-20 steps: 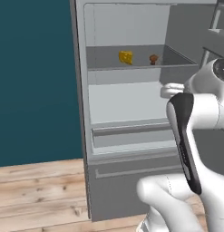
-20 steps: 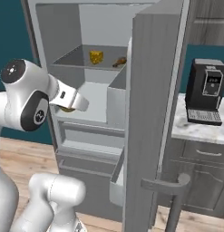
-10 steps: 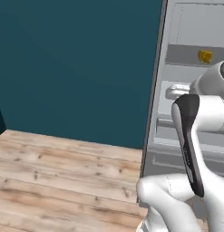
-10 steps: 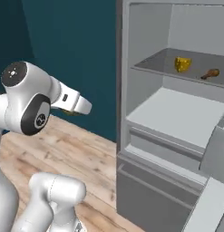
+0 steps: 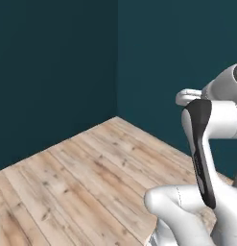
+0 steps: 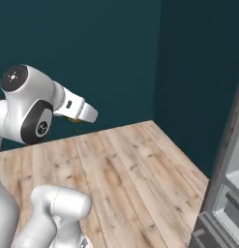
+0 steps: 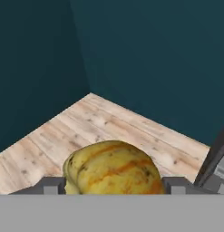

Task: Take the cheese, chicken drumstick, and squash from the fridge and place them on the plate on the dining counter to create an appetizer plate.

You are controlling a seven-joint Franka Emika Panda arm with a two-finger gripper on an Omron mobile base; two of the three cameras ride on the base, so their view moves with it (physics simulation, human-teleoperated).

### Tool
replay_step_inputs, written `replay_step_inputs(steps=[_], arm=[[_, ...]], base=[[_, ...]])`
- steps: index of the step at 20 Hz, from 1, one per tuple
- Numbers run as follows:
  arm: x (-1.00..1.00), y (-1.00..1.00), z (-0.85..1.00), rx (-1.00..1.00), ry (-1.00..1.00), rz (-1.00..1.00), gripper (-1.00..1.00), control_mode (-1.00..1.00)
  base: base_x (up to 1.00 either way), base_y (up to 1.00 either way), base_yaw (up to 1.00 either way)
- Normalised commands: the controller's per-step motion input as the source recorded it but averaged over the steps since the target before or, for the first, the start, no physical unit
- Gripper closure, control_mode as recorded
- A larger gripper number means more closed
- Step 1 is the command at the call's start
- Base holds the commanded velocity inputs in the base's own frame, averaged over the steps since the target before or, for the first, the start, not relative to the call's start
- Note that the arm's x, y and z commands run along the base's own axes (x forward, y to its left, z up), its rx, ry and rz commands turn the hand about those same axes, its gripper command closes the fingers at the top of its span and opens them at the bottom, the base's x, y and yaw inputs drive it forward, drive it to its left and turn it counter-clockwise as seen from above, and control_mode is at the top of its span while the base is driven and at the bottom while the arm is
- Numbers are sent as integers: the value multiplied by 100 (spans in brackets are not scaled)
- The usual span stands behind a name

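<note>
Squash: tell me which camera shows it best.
The hand view: the squash sits large between the hand's two fingertips, its orange streaks plain. The right base view catches a yellowish sliver under the wrist; in the left base view I can't make it out.

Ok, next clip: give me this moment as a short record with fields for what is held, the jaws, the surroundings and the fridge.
held: the squash, yellow with orange streaks, sits between the gripper fingertips
jaws: wide, closed on the squash
surroundings: teal walls meeting in a corner, wooden floor
fridge: edge of the fridge at the right of the right base view
plate and dining counter: cannot tell from these frames
</note>
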Motion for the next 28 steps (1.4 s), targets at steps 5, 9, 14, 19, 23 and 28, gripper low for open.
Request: replay_step_inputs(steps=[5,9,14,19,23,28], arm=[[0,0,0,0,0,0,100,100],[0,0,0,0,0,0,100,100],[0,0,0,0,0,0,100,100],[0,0,0,0,0,0,100,100],[0,0,0,0,0,0,100,100],[0,0,0,0,0,0,100,100]], base=[[91,3,71],[100,1,64],[100,0,70],[100,0,78],[100,0,81],[100,0,81]])
